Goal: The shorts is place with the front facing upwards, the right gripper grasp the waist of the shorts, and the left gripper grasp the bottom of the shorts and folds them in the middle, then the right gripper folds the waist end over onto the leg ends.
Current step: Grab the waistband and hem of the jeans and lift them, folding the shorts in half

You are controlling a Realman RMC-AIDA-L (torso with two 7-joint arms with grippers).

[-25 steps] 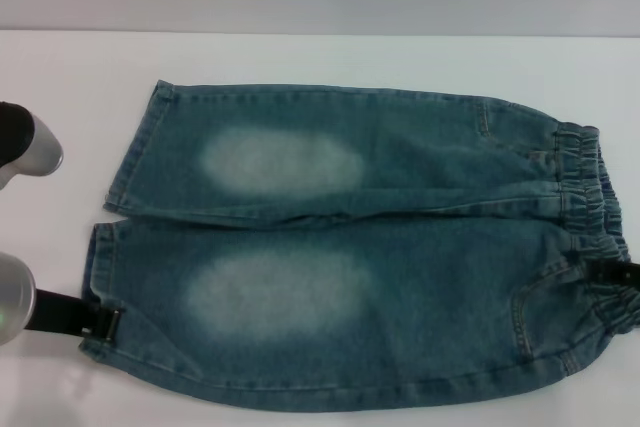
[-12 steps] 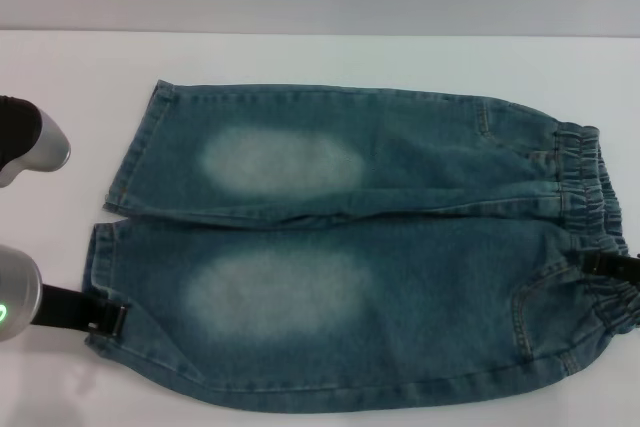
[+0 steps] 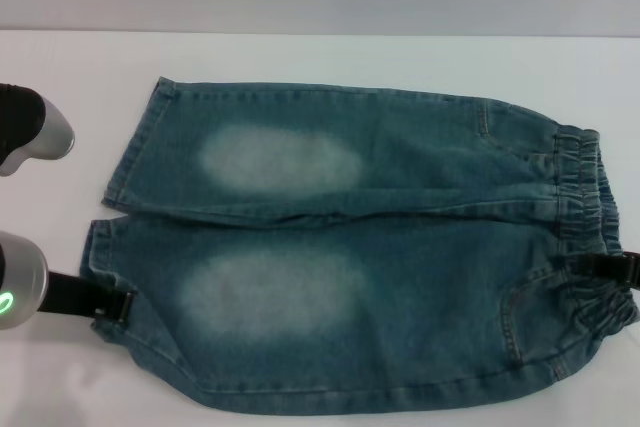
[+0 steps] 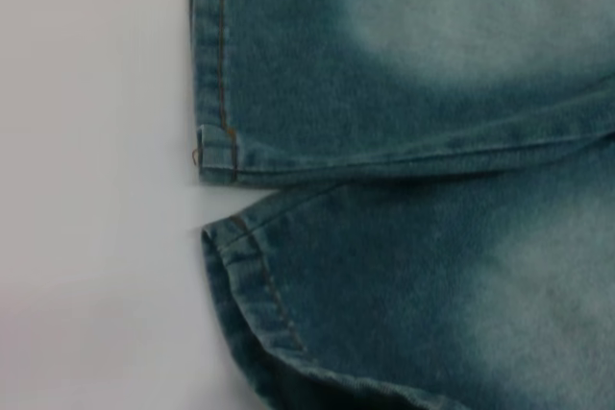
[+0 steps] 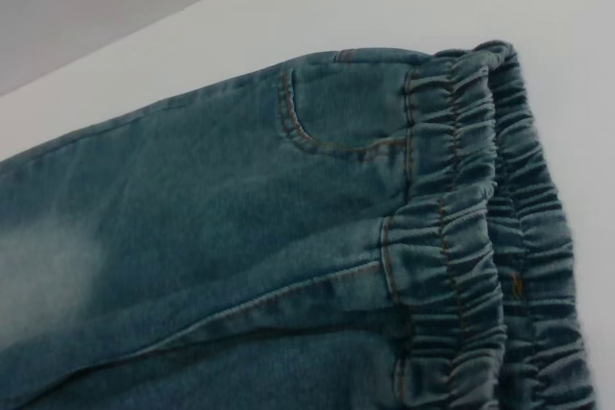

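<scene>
Blue denim shorts (image 3: 400,277) lie front up on the white table (image 3: 80,77), leg ends to the left and elastic waist (image 3: 590,187) to the right. My left gripper (image 3: 118,305) reaches in from the lower left and is shut on the hem of the near leg, which is raised a little off the table. At the right edge my right gripper (image 3: 603,267) is closing on the near part of the waistband. In the left wrist view both leg hems (image 4: 231,237) meet at the gap between the legs. The gathered waistband (image 5: 452,237) and a front pocket seam fill the right wrist view.
A silver and black part of the left arm (image 3: 30,137) hangs over the table's left side. The table's back edge (image 3: 320,33) runs beyond the shorts, against a grey wall.
My left gripper has moved right and slightly up with the near leg hem, pulling that corner inward. The shorts' near edge has lifted and shifted. The right gripper has barely moved.
</scene>
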